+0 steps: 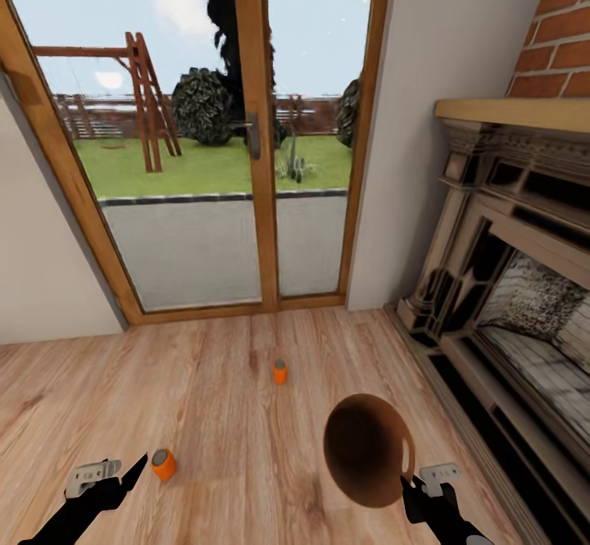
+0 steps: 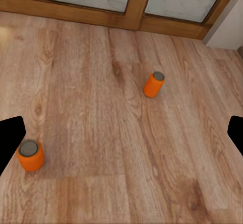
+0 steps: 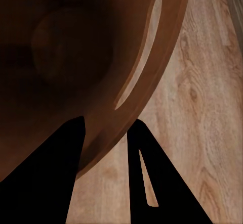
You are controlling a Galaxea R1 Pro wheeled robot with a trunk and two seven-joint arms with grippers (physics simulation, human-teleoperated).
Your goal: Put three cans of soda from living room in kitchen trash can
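Note:
Two orange soda cans stand upright on the wood floor: one point(image 1: 163, 464) point(image 2: 30, 154) just right of my left gripper point(image 1: 123, 475), the other point(image 1: 280, 372) point(image 2: 153, 84) farther off toward the glass doors. The left gripper point(image 2: 126, 128) is open, with nothing between its fingers. The brown trash can point(image 1: 365, 455) hangs tilted at lower right, its dark inside facing the head camera. My right gripper point(image 1: 419, 483) point(image 3: 104, 133) is shut on the trash can's rim point(image 3: 164, 37), one finger inside and one outside, beside a handle slot.
Wood-framed glass doors point(image 1: 254, 143) stand ahead, with a garden behind them. A dark carved fireplace point(image 1: 508, 283) with a brick chimney runs along the right side. A pale wall point(image 1: 49, 266) closes the left. Bare wood floor point(image 1: 213, 389) lies between the cans.

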